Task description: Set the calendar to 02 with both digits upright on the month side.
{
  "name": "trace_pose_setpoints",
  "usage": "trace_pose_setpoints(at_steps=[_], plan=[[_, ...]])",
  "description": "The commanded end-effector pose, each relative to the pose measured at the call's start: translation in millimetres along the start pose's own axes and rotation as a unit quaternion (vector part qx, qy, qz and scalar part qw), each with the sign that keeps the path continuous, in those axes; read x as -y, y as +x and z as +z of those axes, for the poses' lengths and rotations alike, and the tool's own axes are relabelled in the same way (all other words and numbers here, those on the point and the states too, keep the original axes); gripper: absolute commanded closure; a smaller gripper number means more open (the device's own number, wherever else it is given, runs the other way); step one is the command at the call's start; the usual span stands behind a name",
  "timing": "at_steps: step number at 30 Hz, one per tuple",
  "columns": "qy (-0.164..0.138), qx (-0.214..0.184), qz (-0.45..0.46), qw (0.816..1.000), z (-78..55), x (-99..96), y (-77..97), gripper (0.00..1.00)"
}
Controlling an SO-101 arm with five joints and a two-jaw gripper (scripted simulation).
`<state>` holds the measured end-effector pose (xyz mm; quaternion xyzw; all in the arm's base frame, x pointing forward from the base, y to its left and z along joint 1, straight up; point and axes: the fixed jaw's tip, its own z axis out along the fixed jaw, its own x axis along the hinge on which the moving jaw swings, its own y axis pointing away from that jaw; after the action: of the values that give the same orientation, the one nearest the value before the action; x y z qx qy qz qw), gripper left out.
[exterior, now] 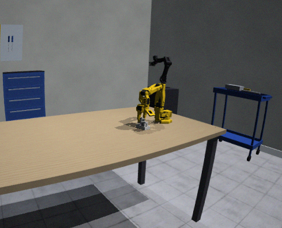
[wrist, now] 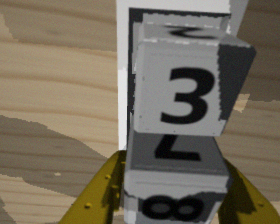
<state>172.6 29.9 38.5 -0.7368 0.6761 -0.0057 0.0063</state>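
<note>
Pale wood grain fills my wrist view, and against it sit the two calendar cubes. I read the near cube [wrist: 176,190] as the one caught between my gripper [wrist: 173,200] fingers: it is light grey, shows a black 7 on its upper face, upside down from where I look, and an 8 lying on its side on the face toward the camera. My yellow fingers flank it left and right, clamped on its sides. Just beyond it, touching or nearly so, the far cube [wrist: 183,90] shows a black 3, upright to me, with a darker shaded face to the right and part of another digit on its far face that I cannot read. Behind both runs the white tray [wrist: 122,75], a pale strip along the cubes' left side and top. I cannot tell whether the held cube rests on the tray's floor or hangs above it. From the exterior camera, the small grey cluster [exterior: 143,125] lies on the table [exterior: 75,144] near its far right end, under my bent yellow arm [exterior: 151,101]. A blue cart [exterior: 242,115] stands well apart on the tiled floor.
</note>
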Motion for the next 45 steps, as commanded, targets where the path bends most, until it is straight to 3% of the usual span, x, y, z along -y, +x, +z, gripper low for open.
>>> trace_pose_setpoints(at_steps=[1,45], plan=[[0.014,0.002,-0.012,1.0,-0.5,3.3,-2.6,1.0],[0.014,0.002,-0.012,1.0,12.0,3.0,-2.6,1.0]])
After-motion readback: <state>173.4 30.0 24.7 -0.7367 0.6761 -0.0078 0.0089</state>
